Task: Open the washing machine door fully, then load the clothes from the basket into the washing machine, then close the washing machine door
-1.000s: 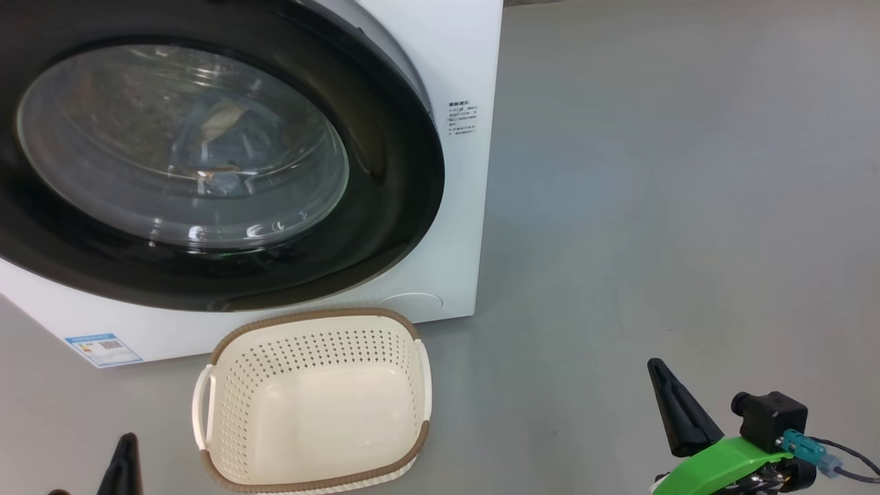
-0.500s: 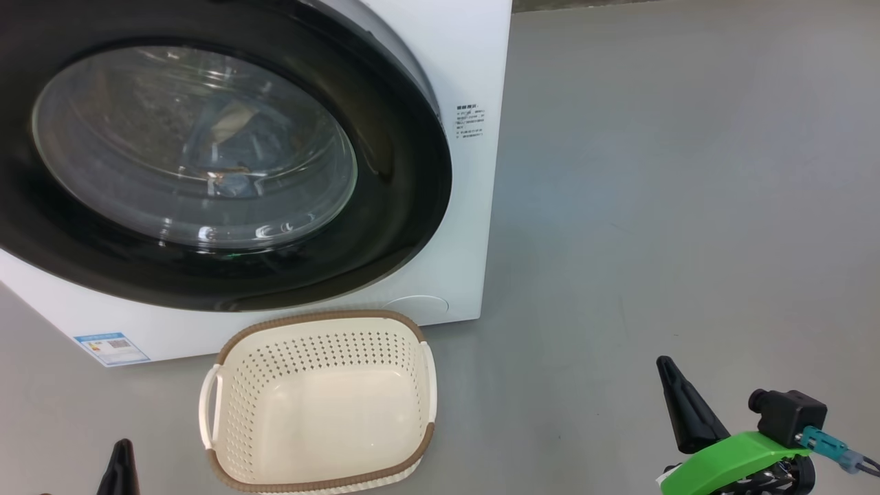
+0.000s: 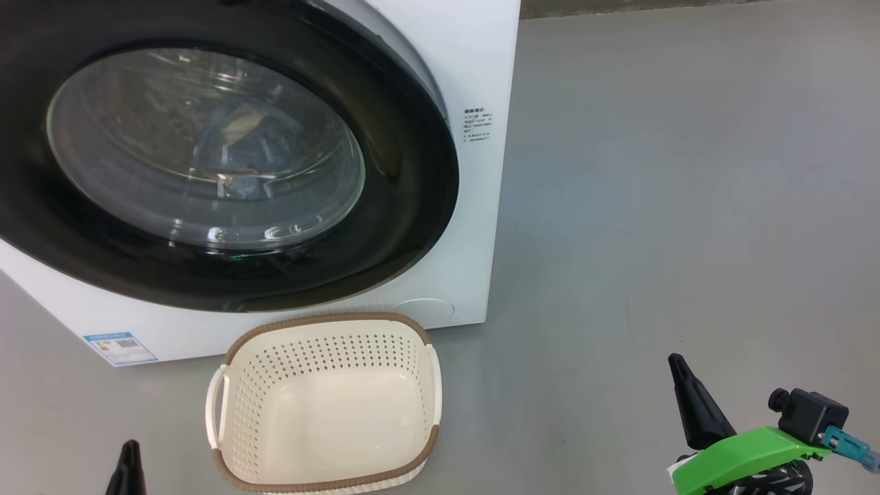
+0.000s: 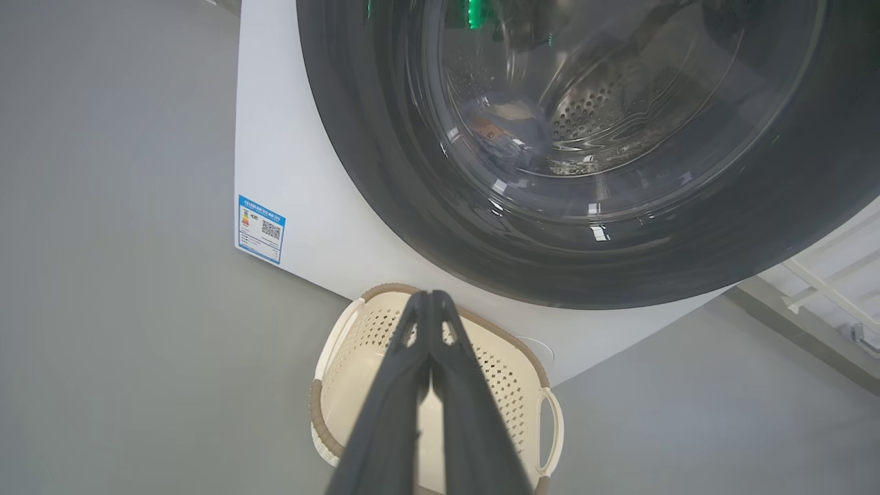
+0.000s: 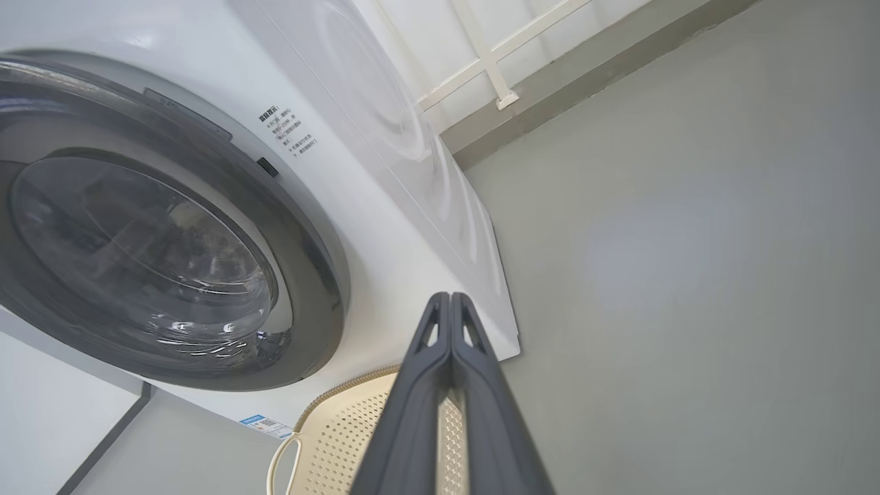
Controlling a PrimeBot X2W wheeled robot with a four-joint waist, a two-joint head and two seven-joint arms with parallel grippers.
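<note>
Large round door (image 3: 412, 179) of glossy black rim and clear glass, closed on the big white front-loading washing machine (image 3: 481, 62), with light blue printed clothes (image 4: 496, 132) behind the glass. Small cream perforated plastic basket (image 3: 323, 347) on the floor (image 3: 687, 172) at 6 o'clock from the door. Left gripper (image 3: 129, 452) at 8 o'clock and right gripper (image 3: 680, 368) at 4 o'clock of the basket, fingers pressed together, holding nothing.

The basket (image 3: 323, 320) stood on the floor (image 3: 653, 206) just before the washing machine (image 3: 481, 62), below the washing machine door (image 3: 405, 206). The clothes (image 4: 498, 134) lay inside, behind that door. The left pincer (image 3: 129, 457) hung left of the basket, and the right pincer (image 3: 687, 395) well to its right.
</note>
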